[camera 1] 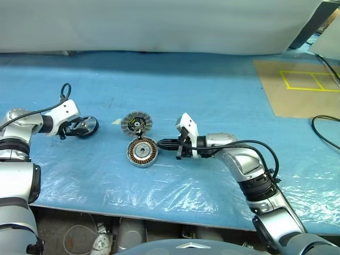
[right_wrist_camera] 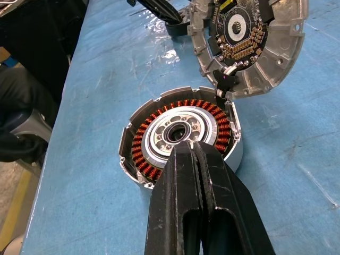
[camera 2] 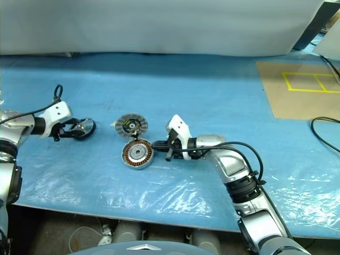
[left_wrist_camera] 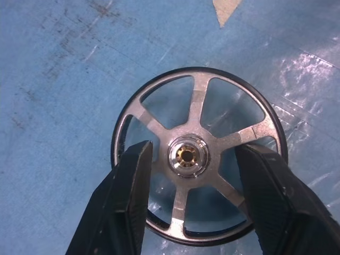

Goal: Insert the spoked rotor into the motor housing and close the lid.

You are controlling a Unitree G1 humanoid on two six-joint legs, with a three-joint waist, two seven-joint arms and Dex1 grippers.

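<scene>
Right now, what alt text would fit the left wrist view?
The spoked rotor lies flat on the blue table cover, its silver spokes meeting at a central hub. The left pincer is open over it, one black finger on each side of the hub.

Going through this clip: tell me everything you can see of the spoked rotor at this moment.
The spoked rotor is a flat wheel with a thin dark rim, six shiny silver spokes and a round hub with a brassy bore. It looks like metal. It sits at the blue table cover, left of the motor housing and apart from it. The left hand has its two black fingers open either side of the hub; whether they touch the rotor is unclear.
</scene>
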